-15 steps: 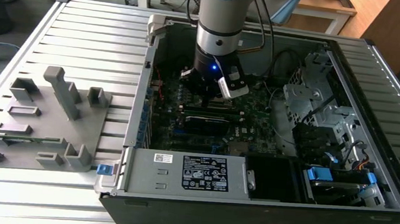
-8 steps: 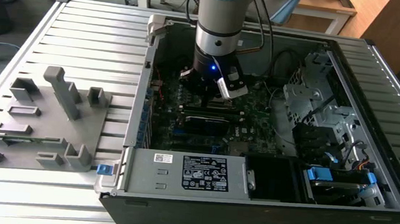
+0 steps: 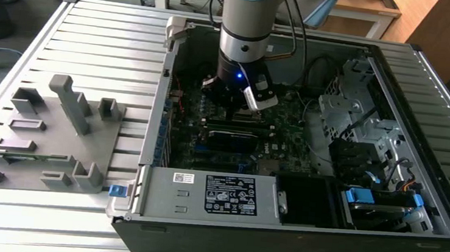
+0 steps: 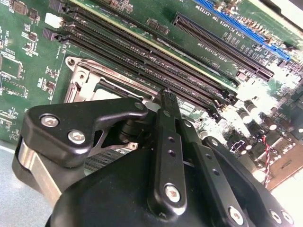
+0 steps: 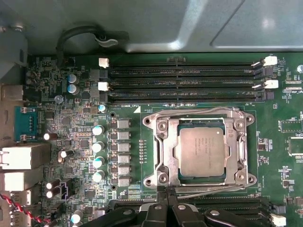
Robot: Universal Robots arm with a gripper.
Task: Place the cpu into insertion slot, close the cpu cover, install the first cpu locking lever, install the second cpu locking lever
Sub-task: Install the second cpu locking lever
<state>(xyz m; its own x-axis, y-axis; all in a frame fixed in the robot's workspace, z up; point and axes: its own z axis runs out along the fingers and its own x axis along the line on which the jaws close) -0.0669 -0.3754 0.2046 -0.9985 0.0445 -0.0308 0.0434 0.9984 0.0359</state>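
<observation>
In the second wrist view, the black gripper (image 4: 165, 101) sits nearest the lens, its two long fingers (image 4: 166, 142) pressed together to a single tip with nothing between them. That tip hangs just over the edge of the insertion slot (image 4: 90, 85), beside the long black memory slots (image 4: 156, 61) that cross the green motherboard (image 4: 28, 52).

In the first wrist view, the gripper (image 5: 166, 201) reaches in from the near edge, and its jaws again look closed and empty. Right beyond it the cpu (image 5: 201, 151) lies flat and square in the insertion slot (image 5: 201, 149), so the first step looks done. The cpu cover (image 5: 165, 146) appears to lie folded down around the chip, its window framing the pale face. A thin wire lever (image 5: 208, 189) runs along the socket edge nearest the gripper; whether either locking lever is latched cannot be told, so those steps seem still open. A row of capacitors (image 5: 98, 153) and the memory slots (image 5: 184, 82) crowd two sides of the socket.

In the exterior view, the arm (image 3: 245, 36) reaches straight down into the open computer case (image 3: 411, 228) on the slatted worktop (image 3: 102, 36), the gripper (image 3: 236, 99) low over the board. A grey parts fixture (image 3: 44, 141) stands well apart on the exterior view's left; drive cages and cables hem in the right.
</observation>
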